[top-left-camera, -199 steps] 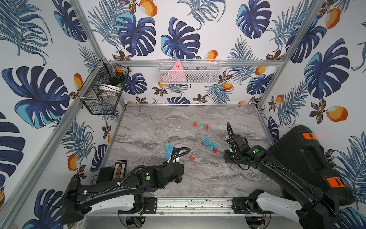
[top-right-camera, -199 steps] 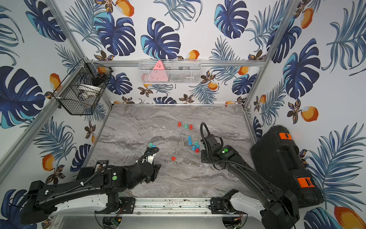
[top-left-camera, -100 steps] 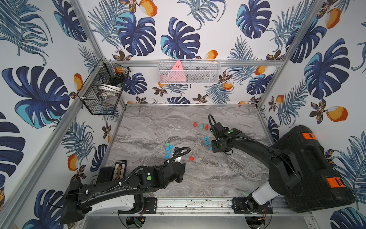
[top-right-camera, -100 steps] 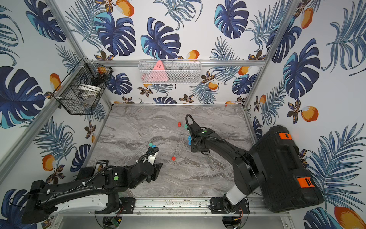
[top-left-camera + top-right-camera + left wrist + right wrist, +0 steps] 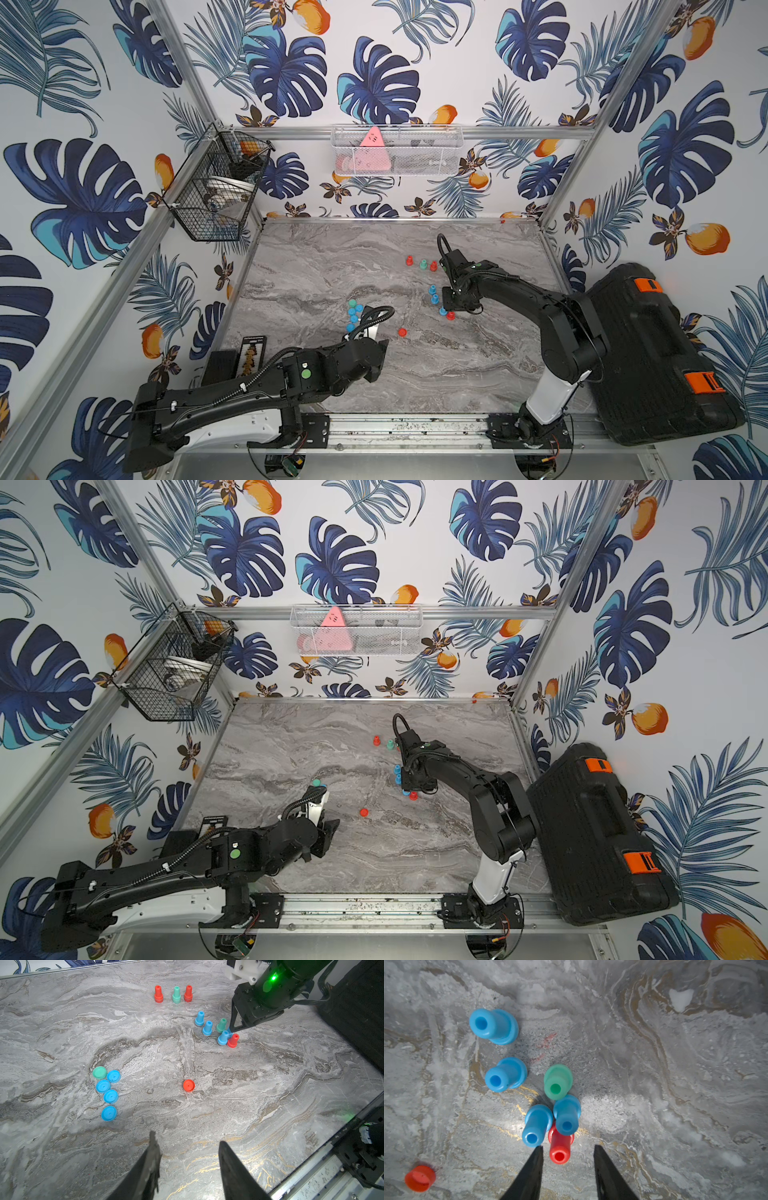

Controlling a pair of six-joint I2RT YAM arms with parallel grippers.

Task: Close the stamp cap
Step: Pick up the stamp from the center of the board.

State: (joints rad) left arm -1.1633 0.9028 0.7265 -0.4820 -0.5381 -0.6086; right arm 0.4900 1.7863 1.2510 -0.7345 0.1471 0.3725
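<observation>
- Marble tabletop (image 5: 332, 257): red stamp (image 5: 559, 1147) upright, tight beside blue stamps (image 5: 537, 1125); red cap (image 5: 402, 332) lies apart at its eight o'clock in a top view.
- Right gripper (image 5: 567, 1146): jaws apart astride the red stamp; I'd centre before closing, sparing neighbours.
- Left gripper (image 5: 187, 1137): jaws apart, empty.
- Top views hide that straddle; right wrist view shows it.

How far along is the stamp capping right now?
Early. Three back stamps may already be capped. The right gripper is open over the red stamp, not gripping. The red cap, blue caps and green cap lie loose; the left gripper is empty.
</observation>
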